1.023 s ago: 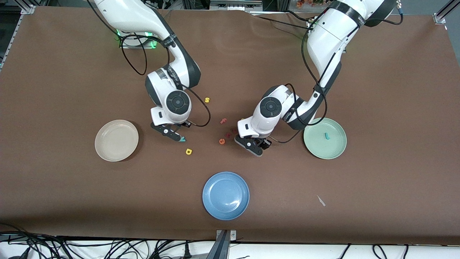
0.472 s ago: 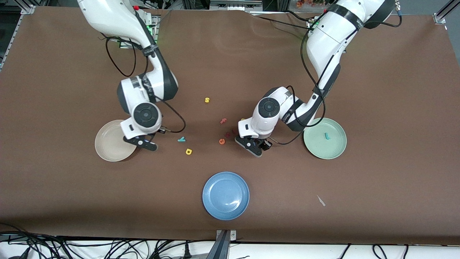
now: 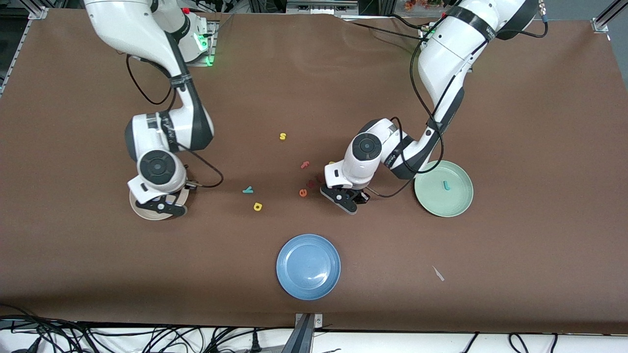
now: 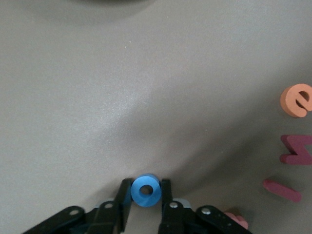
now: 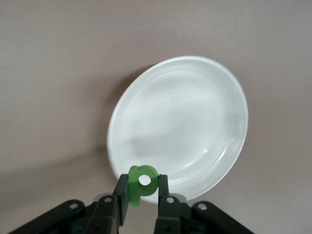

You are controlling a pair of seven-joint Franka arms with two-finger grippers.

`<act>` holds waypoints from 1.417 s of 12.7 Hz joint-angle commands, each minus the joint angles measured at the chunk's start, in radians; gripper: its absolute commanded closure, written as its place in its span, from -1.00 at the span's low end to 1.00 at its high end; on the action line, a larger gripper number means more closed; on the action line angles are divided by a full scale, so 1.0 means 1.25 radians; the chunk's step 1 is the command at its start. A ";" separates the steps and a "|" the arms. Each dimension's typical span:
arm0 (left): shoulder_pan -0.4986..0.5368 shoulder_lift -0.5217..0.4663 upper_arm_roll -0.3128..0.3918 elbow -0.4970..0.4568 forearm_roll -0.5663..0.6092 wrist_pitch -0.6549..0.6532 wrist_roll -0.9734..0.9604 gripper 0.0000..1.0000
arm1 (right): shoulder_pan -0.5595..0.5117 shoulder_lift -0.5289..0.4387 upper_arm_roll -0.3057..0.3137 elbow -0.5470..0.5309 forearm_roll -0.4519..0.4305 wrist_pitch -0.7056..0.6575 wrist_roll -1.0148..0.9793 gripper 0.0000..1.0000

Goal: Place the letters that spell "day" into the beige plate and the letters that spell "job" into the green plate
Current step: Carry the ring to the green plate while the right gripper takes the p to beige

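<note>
Green plate (image 3: 456,202): teal "j" (image 3: 446,185) in, seemingly alone. Left gripper (image 4: 146,202) clamps blue "o" (image 4: 146,190). Right gripper (image 5: 141,197) grips green "d" (image 5: 140,183) over beige plate (image 5: 195,97).

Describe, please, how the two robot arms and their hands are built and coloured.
Both arms are glossy white with dark grey joints and round black wrist caps. Loose black cables loop along each. The left hand and right hand have black two-finger jaws. Green lights glow at the right arm's base.
</note>
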 commanded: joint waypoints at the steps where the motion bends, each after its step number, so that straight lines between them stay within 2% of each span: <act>1: 0.002 -0.002 0.001 0.017 0.026 -0.006 0.003 0.97 | -0.042 0.006 0.004 -0.020 -0.005 0.059 -0.079 1.00; 4: 0.014 -0.025 0.000 0.017 0.025 -0.028 0.001 0.94 | -0.059 0.003 0.004 -0.084 0.002 0.161 -0.128 1.00; 5: 0.026 -0.042 0.000 0.015 0.022 -0.056 0.001 0.85 | -0.063 -0.006 0.004 -0.106 0.006 0.183 -0.143 1.00; 8: 0.073 -0.105 -0.004 -0.002 0.020 -0.144 0.010 0.84 | -0.067 -0.040 0.004 -0.162 0.057 0.233 -0.185 1.00; 11: 0.166 -0.153 -0.008 -0.042 0.010 -0.217 0.156 0.84 | -0.082 -0.049 0.003 -0.167 0.087 0.235 -0.268 0.84; 13: 0.248 -0.183 -0.037 -0.078 0.003 -0.263 0.233 0.84 | -0.104 -0.048 0.004 -0.167 0.153 0.235 -0.344 0.84; 15: 0.337 -0.204 -0.075 -0.140 0.003 -0.261 0.259 0.83 | -0.122 -0.044 0.004 -0.166 0.203 0.235 -0.395 0.80; 16: 0.383 -0.209 -0.092 -0.167 0.004 -0.259 0.274 0.78 | -0.122 -0.042 0.004 -0.165 0.214 0.235 -0.397 0.64; 17: 0.427 -0.219 -0.124 -0.204 0.004 -0.247 0.289 0.78 | -0.123 -0.042 0.004 -0.164 0.216 0.235 -0.395 0.31; 18: 0.476 -0.232 -0.157 -0.252 0.005 -0.215 0.295 0.78 | -0.123 -0.042 0.004 -0.162 0.217 0.233 -0.390 -0.50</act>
